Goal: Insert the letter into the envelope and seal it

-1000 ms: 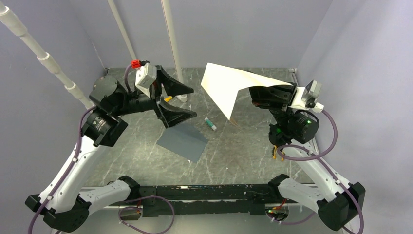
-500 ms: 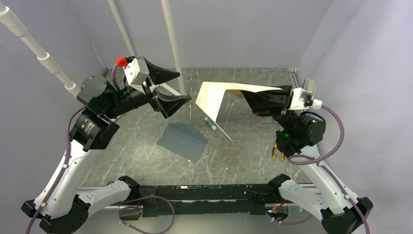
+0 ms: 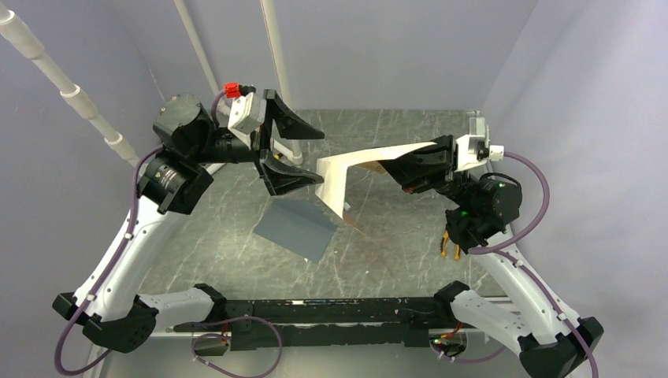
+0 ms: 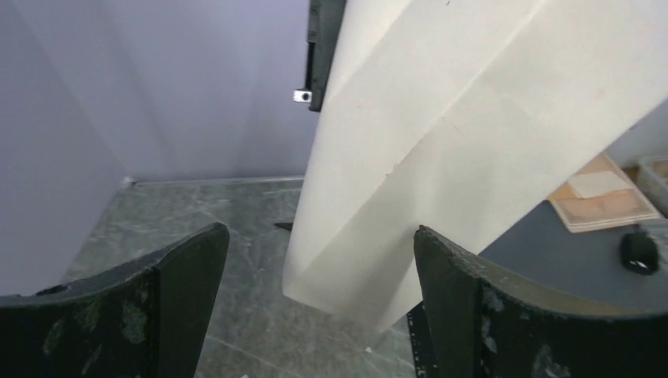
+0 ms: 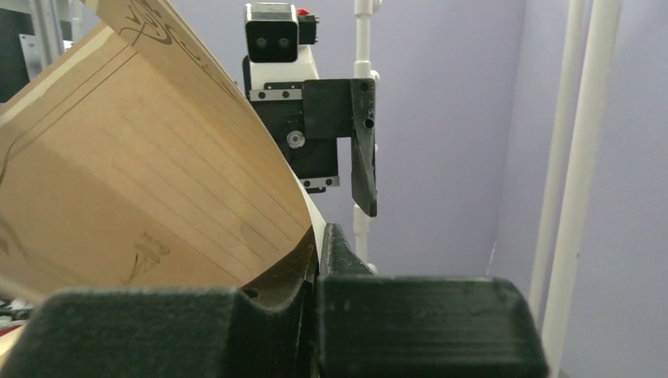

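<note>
In the top view you see the right gripper (image 3: 391,168) with its jaws closed on one edge of the letter (image 3: 345,169), which it holds in the air above the middle of the grey marbled surface (image 3: 394,236). The sheet runs out leftward from the jaws, then bends sharply and hangs down, its pale back towards you. Its lowest corner looks to be just beside the right corner of the envelope (image 3: 295,227), but hangs in the air well above it. The envelope lies flat on the surface, slate-grey, near the centre and slightly to the left. The left gripper (image 3: 309,155) is raised above the envelope's far edge and faces the bend in the letter, its jaws spread wide and holding nothing. In the left wrist view the folded sheet fills the gap ahead of the two dark fingers (image 4: 157,307), not yet between them. In the right wrist view you see the tan, ruled face of the letter curving up out of the closed jaws.
</note>
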